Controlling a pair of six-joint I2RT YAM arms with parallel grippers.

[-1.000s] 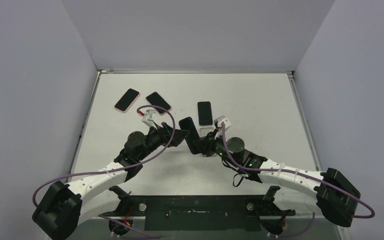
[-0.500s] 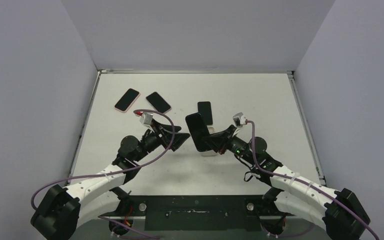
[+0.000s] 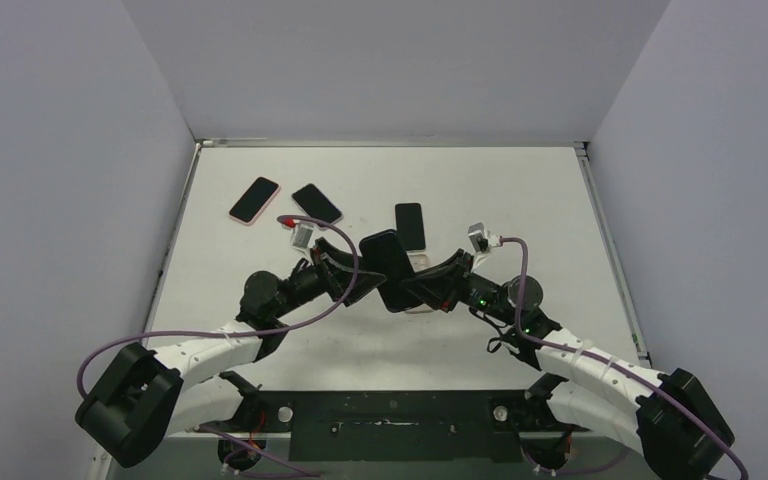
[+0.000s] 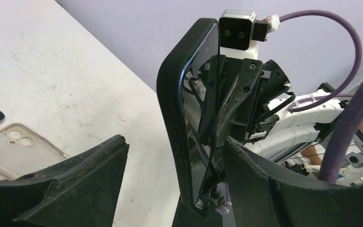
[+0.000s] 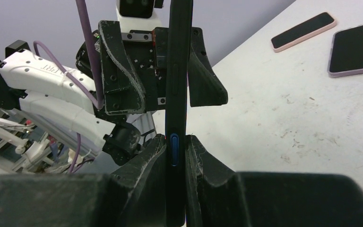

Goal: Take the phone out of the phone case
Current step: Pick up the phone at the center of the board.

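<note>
A black phone in a black phone case is held upright above the table, glossy screen facing away from the case's back. My right gripper is shut on its lower edge, one finger on each face. My left gripper is open and straddles the phone from the opposite side. Its left finger stands well clear of the case's back, while its right finger is close to the screen side. The right wrist view shows the phone edge-on between the left gripper's fingers.
A clear empty case lies on the table under the arms. Farther back lie a pink-cased phone, a purple-cased phone and a black phone. Grey walls enclose the white table.
My left gripper has moved right until its fingers straddle the phone. The right arm has swung and lifted the phone higher.
</note>
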